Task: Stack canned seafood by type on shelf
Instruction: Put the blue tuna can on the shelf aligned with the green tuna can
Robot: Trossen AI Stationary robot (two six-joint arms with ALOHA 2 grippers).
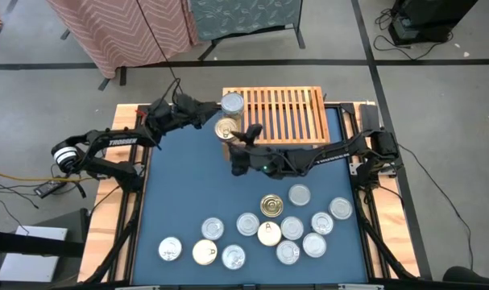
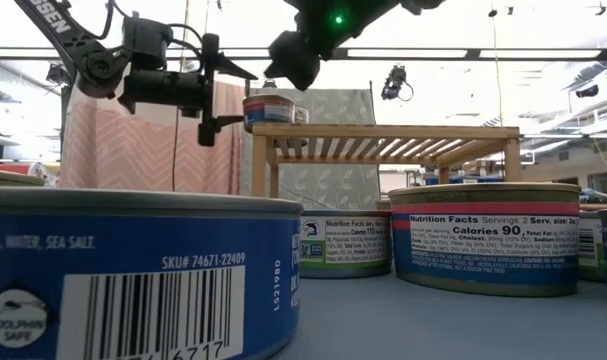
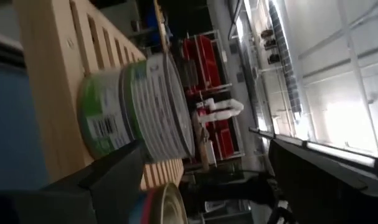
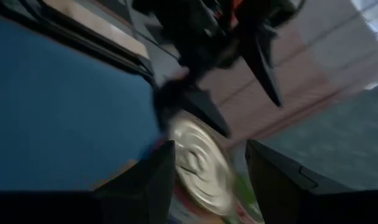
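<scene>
- Presently finds the left gripper (image 1: 210,111) spread wide at the left end of the shelf (image 1: 288,113), level with a green-labelled tin (image 1: 232,103) and just beside it, with nothing between its fingers.
- Places that tin on the slatted top, upright, at the shelf's left edge.
- Places the right gripper (image 1: 242,138) at the shelf's front left corner, close against a second, gold-topped tin (image 1: 226,129). This tin is not gripped.
- Counts about a dozen loose tins (image 1: 292,228) flat on the blue table (image 1: 188,185), well apart from the shelf.
- Judges the tins rigid, dense for their size and smooth-walled, with paper labels likely to slip under a light pinch.
- Recommends a hold across the side wall at mid-height, square to the tin and firm.
- Advises against the lid rim: shallow purchase and a risk of tipping.
</scene>
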